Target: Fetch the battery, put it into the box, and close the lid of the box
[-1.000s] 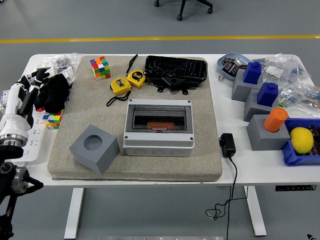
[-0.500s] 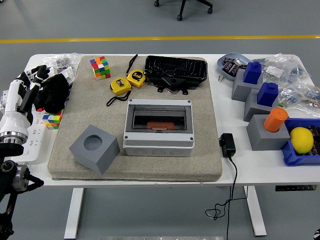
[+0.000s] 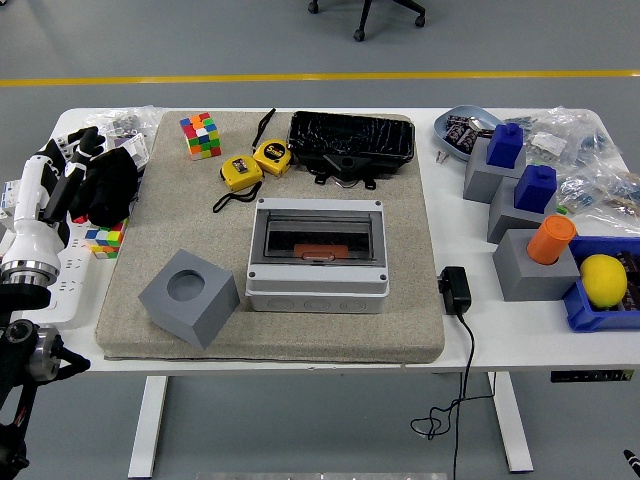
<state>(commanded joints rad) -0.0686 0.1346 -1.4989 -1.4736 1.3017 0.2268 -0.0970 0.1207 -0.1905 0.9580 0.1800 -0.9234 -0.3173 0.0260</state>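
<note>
Battery (image 3: 322, 249), orange, already lies inside the grey box (image 3: 317, 256) mid-table under what I judge a closed clear lid (image 3: 317, 234), while my left hand (image 3: 88, 172) hangs far left, fingers loosely open, holding nothing.

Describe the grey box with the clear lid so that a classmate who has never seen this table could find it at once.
Start at the beige mat covering the middle of the white table. The grey box sits on the mat's near half, just right of a grey cube with a round hole. Unlike the cube, it is wide and flat with a see-through lid, an orange item visible beneath.
</note>
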